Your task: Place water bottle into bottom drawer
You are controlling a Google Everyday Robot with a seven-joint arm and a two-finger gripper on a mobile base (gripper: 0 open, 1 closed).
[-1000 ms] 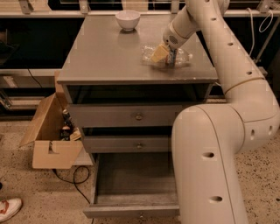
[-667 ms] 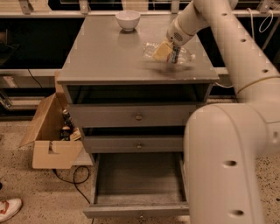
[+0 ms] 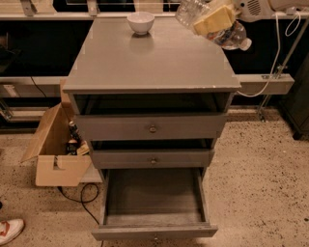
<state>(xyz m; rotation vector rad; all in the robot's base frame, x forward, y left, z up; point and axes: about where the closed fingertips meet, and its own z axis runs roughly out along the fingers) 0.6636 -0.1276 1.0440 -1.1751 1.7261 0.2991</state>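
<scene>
Camera view from the near side of the grey cabinet: the gripper is up at the far right, above and just past the tabletop's far right corner. Its yellowish fingers are clamped around the middle of the water bottle. The bottle is off the tabletop, tilted, with its white cap pointing down and to the right (the label is mostly hidden behind the fingers). A white arm reaches in from the top right edge.

A white bowl stands on the tabletop at the far edge, well to the left of the bottle.

Down at the near end, the bottom drawer is pulled out towards me, its grey floor showing. The two shallower drawers, top and middle, sit further back above it, each with a small round knob.

On the speckled floor to the left is an open cardboard box with some bottles in it, a dark cable looping beside it, and a white shoe in the near left corner.
</scene>
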